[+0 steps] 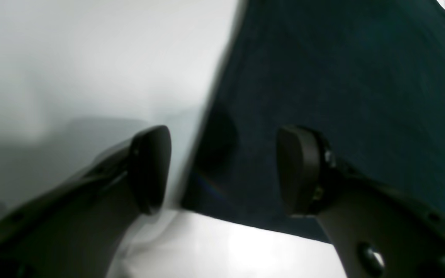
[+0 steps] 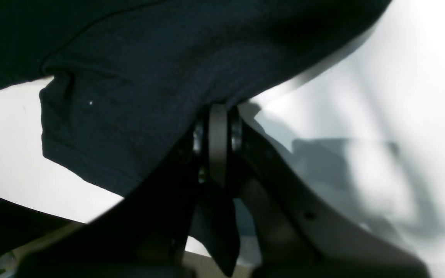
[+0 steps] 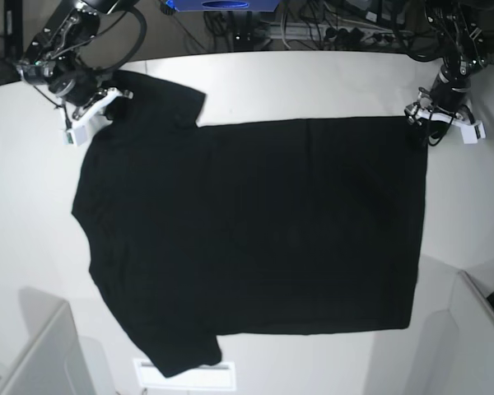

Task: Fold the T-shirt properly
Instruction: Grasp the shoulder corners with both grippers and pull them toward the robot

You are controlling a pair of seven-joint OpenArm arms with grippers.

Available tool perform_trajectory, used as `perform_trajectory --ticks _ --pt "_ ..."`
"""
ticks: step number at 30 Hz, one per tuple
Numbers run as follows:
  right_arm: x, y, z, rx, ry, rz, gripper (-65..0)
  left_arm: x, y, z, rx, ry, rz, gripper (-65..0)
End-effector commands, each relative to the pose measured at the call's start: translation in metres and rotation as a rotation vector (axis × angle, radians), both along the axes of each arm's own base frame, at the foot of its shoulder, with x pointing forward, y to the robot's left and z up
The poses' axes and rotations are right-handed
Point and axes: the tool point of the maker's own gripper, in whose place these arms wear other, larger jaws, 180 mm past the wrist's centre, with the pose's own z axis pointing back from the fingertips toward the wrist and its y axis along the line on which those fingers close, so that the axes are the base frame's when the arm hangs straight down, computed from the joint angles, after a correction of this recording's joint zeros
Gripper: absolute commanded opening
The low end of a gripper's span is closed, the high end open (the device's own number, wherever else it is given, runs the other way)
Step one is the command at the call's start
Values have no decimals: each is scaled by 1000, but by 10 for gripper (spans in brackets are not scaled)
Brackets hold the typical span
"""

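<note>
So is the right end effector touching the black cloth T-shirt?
Touching. The right wrist view shows the right end effector shut, pinching an edge of the black cloth T-shirt.

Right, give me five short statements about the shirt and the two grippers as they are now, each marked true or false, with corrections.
1. The T-shirt lies spread flat on the table. True.
2. The right gripper is open and clear of the cloth. False: its jaws are shut on the shirt's fabric near a sleeve.
3. The left gripper is open, straddling a corner edge of the shirt. True.
4. A printed graphic shows on the shirt's upper side. False: only plain black cloth is visible in the base view.
5. Both grippers are at the same long side of the shirt, one near each end. True.
</note>
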Motion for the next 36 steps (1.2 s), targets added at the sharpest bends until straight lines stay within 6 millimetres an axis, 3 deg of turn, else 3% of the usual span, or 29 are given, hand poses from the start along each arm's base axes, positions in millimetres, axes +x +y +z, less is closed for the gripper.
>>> perform_trajectory --ticks 1,4,10,18,21,30,36 --pt "-28 -4 -15 -48 138 38 -650 -14 -8 -14 -15 86 -30 -242" --pt "-28 -4 -15 -48 138 38 -650 -11 -12 -15 -23 84 -34 -285" --pt "-28 -12 -14 -62 138 33 -650 -8 -8 -10 -10 71 -33 -647" --pt "-32 -16 -14 -71 144 30 -650 -11 -6 -10 -6 81 -35 -650" --pt "-36 -19 -4 -106 126 34 -650 -17 -6 -13 -5 95 -37 -650" --pt "-63 -30 16 -202 129 54 -650 -32 -20 17 56 67 -118 -650" --pt "-72 -34 23 -233 132 63 -650 -51 -22 20 76 101 -148 -650"
